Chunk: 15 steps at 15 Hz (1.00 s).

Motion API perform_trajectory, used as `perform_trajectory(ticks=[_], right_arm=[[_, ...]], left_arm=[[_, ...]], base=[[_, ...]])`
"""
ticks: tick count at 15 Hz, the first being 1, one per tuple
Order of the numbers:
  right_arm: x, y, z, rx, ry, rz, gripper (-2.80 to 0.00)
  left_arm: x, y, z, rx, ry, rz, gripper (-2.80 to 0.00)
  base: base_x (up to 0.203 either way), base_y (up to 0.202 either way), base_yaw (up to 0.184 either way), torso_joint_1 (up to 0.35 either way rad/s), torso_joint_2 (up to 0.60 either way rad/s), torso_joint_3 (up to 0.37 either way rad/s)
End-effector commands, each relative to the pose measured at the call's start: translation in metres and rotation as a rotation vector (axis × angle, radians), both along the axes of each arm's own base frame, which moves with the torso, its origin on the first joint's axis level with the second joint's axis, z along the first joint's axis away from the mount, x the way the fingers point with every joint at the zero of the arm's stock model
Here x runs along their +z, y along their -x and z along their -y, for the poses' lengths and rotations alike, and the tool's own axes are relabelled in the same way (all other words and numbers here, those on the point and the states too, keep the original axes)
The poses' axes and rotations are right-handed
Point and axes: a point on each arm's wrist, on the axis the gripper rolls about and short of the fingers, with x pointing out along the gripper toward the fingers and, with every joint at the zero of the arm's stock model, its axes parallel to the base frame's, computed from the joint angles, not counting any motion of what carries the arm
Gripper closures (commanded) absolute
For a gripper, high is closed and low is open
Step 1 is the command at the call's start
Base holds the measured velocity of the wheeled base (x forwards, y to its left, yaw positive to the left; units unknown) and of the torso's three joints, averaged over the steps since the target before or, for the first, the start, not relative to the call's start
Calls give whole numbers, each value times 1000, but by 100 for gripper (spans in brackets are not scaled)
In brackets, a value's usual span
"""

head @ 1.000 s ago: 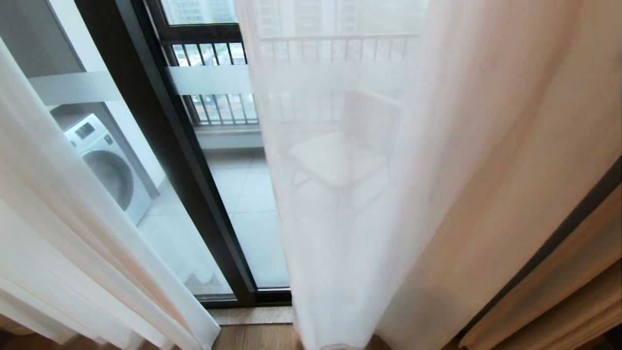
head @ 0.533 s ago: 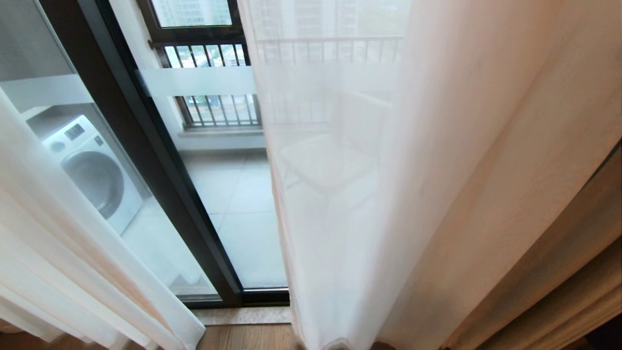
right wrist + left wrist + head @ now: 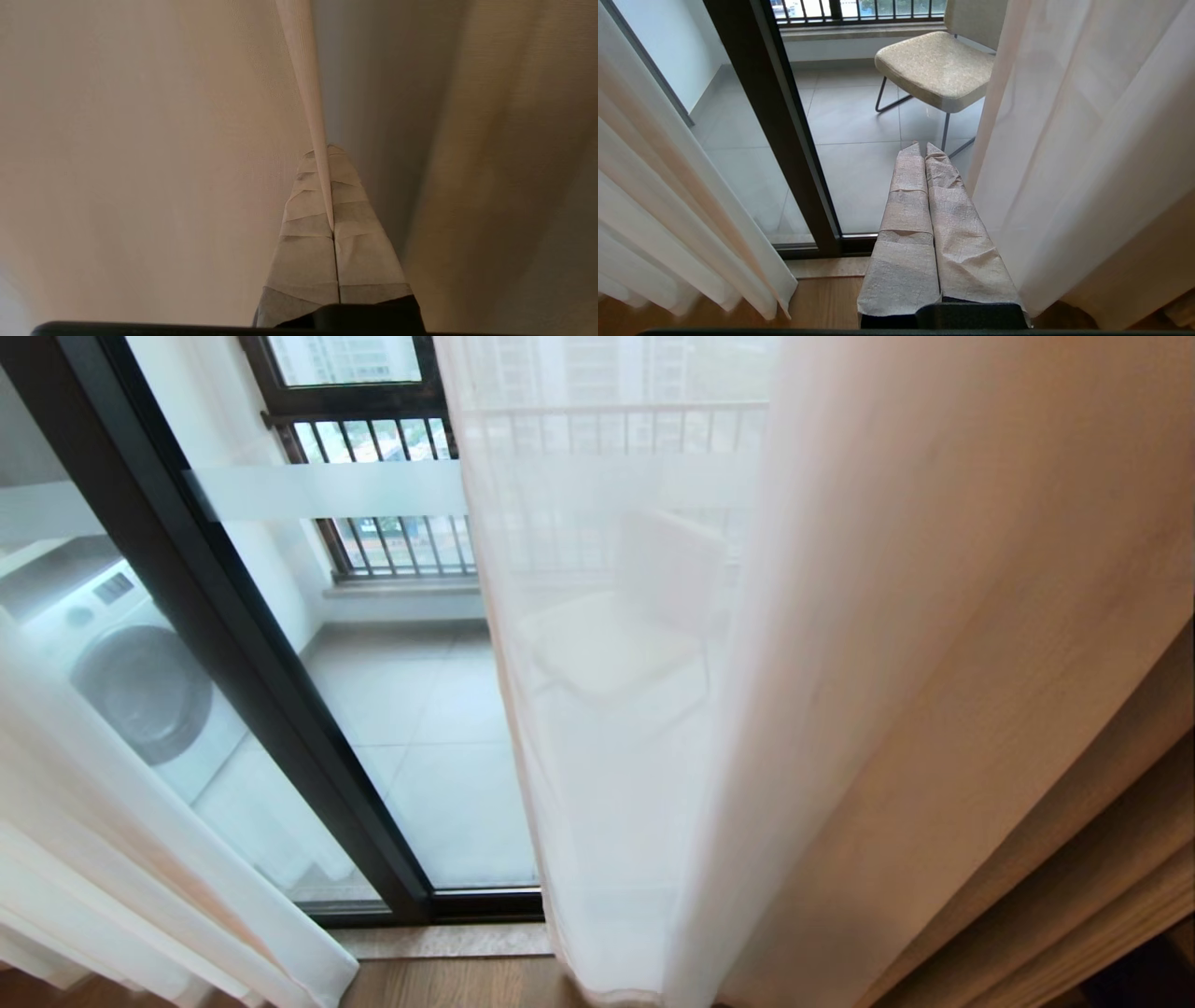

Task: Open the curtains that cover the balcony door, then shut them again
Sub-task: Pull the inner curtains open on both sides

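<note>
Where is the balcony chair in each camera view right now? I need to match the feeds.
Head view: the beige padded chair with thin metal legs shows faintly through the white sheer curtain, centre.
Left wrist view: seen directly, upper centre, beyond the shut left gripper.
Right wrist view: not visible; only curtain fabric.
Shared landmark: the dark metal door frame.

Home; washing machine (image 3: 140, 695); balcony chair (image 3: 936, 70)
</note>
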Motion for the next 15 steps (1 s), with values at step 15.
perform_trajectory(ticks=[15], right_arm=[[1, 1, 0, 0, 2, 6, 0]], left_arm=[[0, 0, 0, 0, -1, -1, 0]], base=[[0, -102, 0, 2, 1, 1]])
